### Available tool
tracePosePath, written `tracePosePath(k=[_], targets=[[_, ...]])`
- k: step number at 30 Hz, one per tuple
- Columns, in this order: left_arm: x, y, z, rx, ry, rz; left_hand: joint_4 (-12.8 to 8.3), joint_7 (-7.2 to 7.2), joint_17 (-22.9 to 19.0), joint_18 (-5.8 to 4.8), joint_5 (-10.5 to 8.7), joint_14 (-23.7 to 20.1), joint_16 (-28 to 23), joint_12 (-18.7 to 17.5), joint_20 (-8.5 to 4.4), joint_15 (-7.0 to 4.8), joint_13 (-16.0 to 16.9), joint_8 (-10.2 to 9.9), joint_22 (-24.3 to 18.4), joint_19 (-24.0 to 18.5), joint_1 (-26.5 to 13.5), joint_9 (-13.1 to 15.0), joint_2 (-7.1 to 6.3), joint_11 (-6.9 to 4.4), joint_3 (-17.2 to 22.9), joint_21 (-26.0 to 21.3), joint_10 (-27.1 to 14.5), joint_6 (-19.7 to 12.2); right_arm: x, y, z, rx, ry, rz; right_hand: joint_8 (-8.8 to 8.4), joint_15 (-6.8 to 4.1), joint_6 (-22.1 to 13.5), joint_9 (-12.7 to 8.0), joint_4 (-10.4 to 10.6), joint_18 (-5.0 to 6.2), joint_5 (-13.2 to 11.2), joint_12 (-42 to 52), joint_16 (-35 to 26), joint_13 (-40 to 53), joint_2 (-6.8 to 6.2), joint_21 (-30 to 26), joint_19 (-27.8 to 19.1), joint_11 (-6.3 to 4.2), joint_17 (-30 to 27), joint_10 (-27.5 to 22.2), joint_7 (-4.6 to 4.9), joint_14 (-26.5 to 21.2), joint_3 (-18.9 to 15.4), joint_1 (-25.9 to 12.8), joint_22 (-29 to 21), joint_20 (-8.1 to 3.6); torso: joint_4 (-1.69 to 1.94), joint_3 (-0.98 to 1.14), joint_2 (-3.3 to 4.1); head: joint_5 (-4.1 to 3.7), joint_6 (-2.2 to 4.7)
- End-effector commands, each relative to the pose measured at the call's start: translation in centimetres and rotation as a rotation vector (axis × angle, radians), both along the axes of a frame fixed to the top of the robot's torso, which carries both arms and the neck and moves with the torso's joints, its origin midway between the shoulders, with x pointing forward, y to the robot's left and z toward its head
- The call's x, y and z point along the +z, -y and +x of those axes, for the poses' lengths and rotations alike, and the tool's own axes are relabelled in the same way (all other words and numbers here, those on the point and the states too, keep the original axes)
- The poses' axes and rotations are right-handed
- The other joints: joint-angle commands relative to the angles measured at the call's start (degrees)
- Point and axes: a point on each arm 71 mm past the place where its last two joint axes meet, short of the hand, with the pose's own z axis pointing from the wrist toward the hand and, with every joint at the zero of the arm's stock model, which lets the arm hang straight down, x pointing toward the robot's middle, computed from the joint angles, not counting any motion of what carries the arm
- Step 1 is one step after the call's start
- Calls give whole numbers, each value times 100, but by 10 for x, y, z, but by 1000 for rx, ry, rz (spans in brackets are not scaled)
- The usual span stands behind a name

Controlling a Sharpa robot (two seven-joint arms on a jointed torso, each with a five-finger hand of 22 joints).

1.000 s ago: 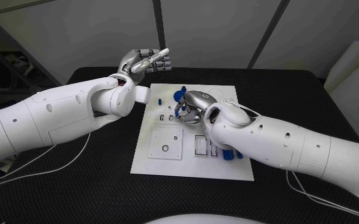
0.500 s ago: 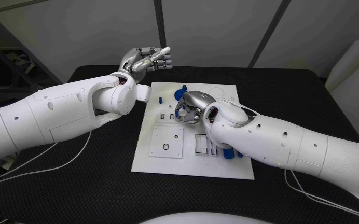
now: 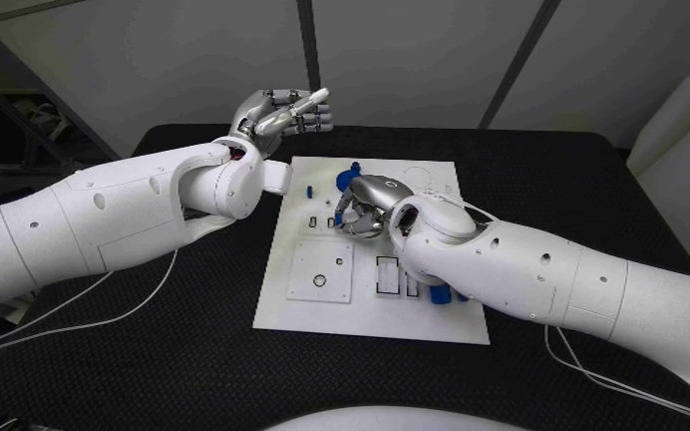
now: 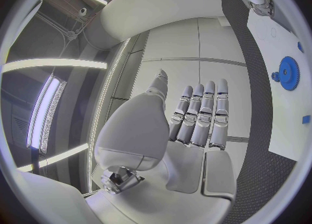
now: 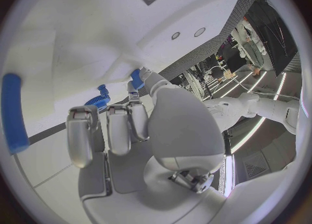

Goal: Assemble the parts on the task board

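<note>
Head view | right hand [image 3: 368,206] curled over task board [image 3: 319,313], grip unclear | left hand [image 3: 280,114] raised, fingers together, empty

task board [image 3: 309,316] near edge bare | right hand [image 3: 363,207] covers middle (blue parts)

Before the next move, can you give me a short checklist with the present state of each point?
1. Task board lies flat on the black table: ok.
2. Left robot hand is raised clear behind the board, holding nothing: ok.
3. Right robot hand is down over the board's middle: ok.
4. Right robot hand holds a part: cannot tell; a small blue piece shows at its fingertips.
5. Blue gear sits on the board: ok.
6. Blue bar lies loose on the board: ok.
</note>
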Motion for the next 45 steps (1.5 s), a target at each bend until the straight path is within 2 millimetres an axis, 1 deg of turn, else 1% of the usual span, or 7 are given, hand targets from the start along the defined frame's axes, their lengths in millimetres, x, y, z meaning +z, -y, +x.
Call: tracePosePath(k=[1, 13, 17, 24, 28, 33, 45], targets=[[1, 1, 0, -11, 3, -5, -45, 86, -5, -91, 21, 1, -37, -35, 11, 48, -5, -38, -8, -35, -18, -8, 62, 26, -3, -14, 19, -26, -6, 1, -2, 16, -28, -41, -24, -28, 59, 70, -19, -86, 21, -11, -14, 420, 46, 18, 604, -5, 266, -24, -50, 333, -6, 8, 1509, -41, -4, 1, 0, 3, -7], [1, 1, 0, -9, 3, -4, -45, 86, -5, -91, 21, 1, -37, -35, 11, 48, -5, -38, -8, -35, -18, -8, 62, 26, -3, -14, 19, -26, -8, 4, -1, 10, -42, -62, -142, 5, -78, 64, -30, -86, 16, -82, -39, 374, -33, 18, 604, 41, 232, -71, 6, 323, -25, -93, 1509, -16, -2, -1, 0, 7, -13], [1, 1, 0, -9, 3, -4, -45, 86, -5, -91, 21, 1, -37, -35, 11, 48, -5, -38, -8, -35, -18, -8, 62, 26, -3, -14, 19, -26, -8, 3, -2, 10, -38, -57, -158, 10, -105, 61, -33, -86, 15, -82, -41, 376, -44, 18, 604, 47, 230, -72, 14, 323, -26, -103, 1509, -12, -2, 0, 4, 6, -12], [1, 0, 0, -9, 3, -4, -45, 86, -5, -91, 21, 1, -37, -35, 11, 48, -5, -38, -8, -35, -18, -8, 62, 26, -3, -14, 19, -26, -7, 3, -1, 8, -35, -54, -180, 21, -161, 55, -39, -86, 16, -100, -47, 363, -61, 18, 604, 61, 223, -84, 31, 321, -23, -118, 1509, -2, -2, -3, 0, 4, -10], [1, 0, 0, -9, 2, -4, -45, 86, -5, -91, 21, 1, -37, -35, 11, 48, -5, -38, -8, -35, -18, -8, 62, 26, -3, -14, 19, -26, -7, 4, -1, 5, -32, -50, -195, 44, -296, 35, -42, -86, 8, -174, -55, 311, -106, 18, 604, 92, 215, -128, 68, 319, -27, -156, 1509, 17, -4, -2, 1, 7, -13], [1, 1, 1, -9, 2, -4, -45, 86, -5, -91, 21, 1, -37, -35, 11, 48, -5, -38, -8, -35, -18, -8, 62, 26, -3, -14, 19, -26, -7, 4, -1, 2, -25, -44, -195, 91, -595, -10, -33, -86, -38, -319, -62, 205, -193, 18, 604, 151, 211, -216, 134, 317, -49, -236, 1509, 61, -2, -2, 1, 4, -13], [1, 0, 1, -9, 1, -4, -45, 86, -5, -91, 21, 1, -37, -35, 11, 48, -5, -38, -8, -35, -18, -8, 62, 26, -3, -14, 19, -26, -5, 3, -1, -3, -12, -26, -186, 123, -811, -20, 19, -86, -110, -396, -81, 148, -281, 18, 604, 186, 189, -268, 166, 311, -118, -360, 1509, 99, -5, 0, 2, 6, -17]])
